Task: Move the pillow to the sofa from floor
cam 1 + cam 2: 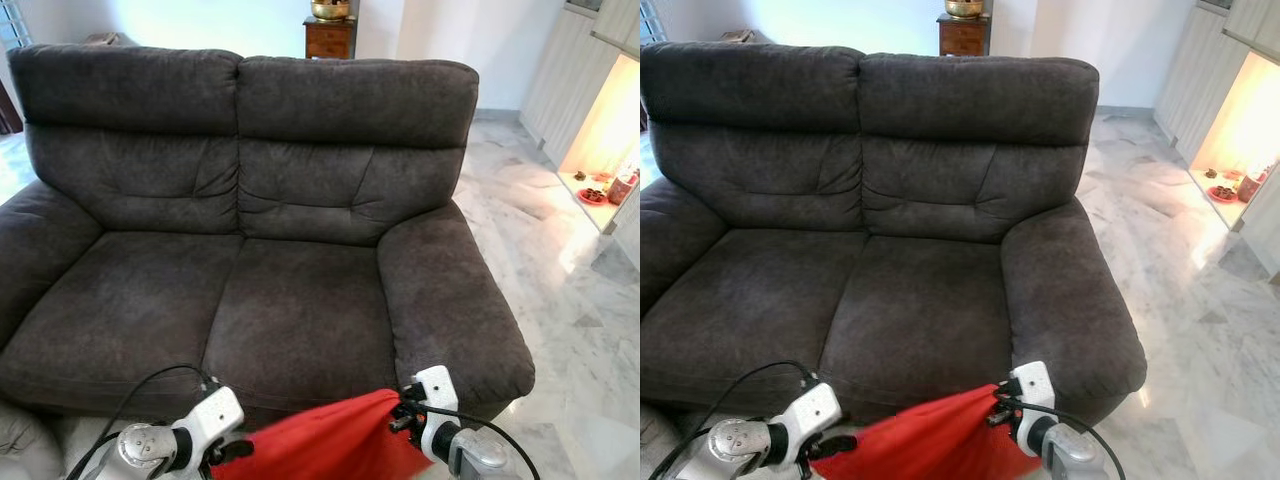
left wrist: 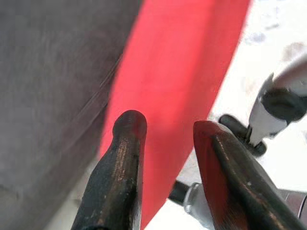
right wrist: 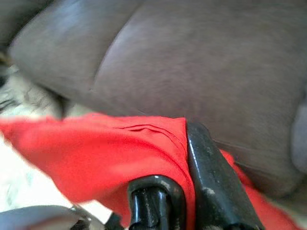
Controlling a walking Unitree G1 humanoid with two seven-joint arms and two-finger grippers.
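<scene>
A red pillow point(image 1: 325, 442) hangs off the floor at the bottom of the eye views, just in front of the seat edge of the dark grey two-seat sofa point(image 1: 300, 310). My left gripper point(image 1: 228, 452) grips the pillow's left edge; in its wrist view the red cloth point(image 2: 177, 72) runs between the two black fingers point(image 2: 120, 163). My right gripper point(image 1: 400, 415) is shut on the pillow's upper right corner, with red fabric point(image 3: 96, 148) pinched between its fingers point(image 3: 208, 177). The pillow's lower part is cut off by the frame.
Both sofa cushions are bare. A wooden cabinet point(image 1: 330, 38) with a brass bowl stands behind the sofa. Glossy marble floor point(image 1: 570, 300) lies to the right, with a lit low alcove point(image 1: 600, 185) holding small items. A grey fuzzy object point(image 1: 25, 440) sits at the lower left.
</scene>
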